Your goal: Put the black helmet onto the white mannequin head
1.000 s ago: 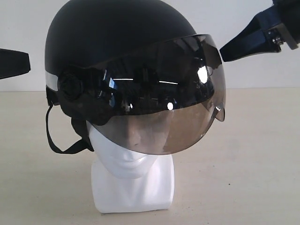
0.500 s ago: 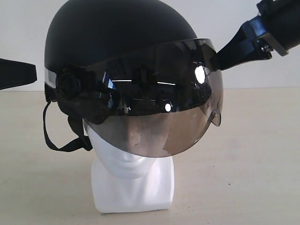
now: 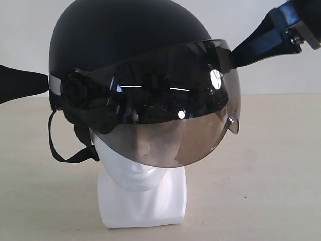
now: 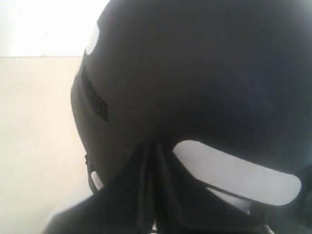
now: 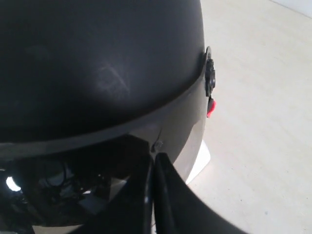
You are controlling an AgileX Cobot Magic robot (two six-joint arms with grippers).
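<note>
Background: a plain white wall (image 3: 261,75) stands behind a pale beige surface (image 3: 271,170).
White mannequin head (image 3: 135,175): it stands upright on its blocky base in the lower middle of the exterior view, facing the camera.
Black helmet (image 3: 125,40): it sits on top of the white mannequin head and fills the upper middle of the frame.
Visor (image 3: 170,115): it is dark and see-through and hangs down over the eyes and nose; the mouth and chin show below it.
Chin strap (image 3: 65,153): it hangs loose in a loop at the left, beside the cheek.
Left gripper (image 3: 46,83): it comes in from the left edge. Its jaws are together, and its tip touches the helmet's side by the white stripe (image 4: 239,173).
Right gripper (image 3: 234,55): it comes down from the upper right corner. Its jaws are together, and its tip touches the visor's top corner.
</note>
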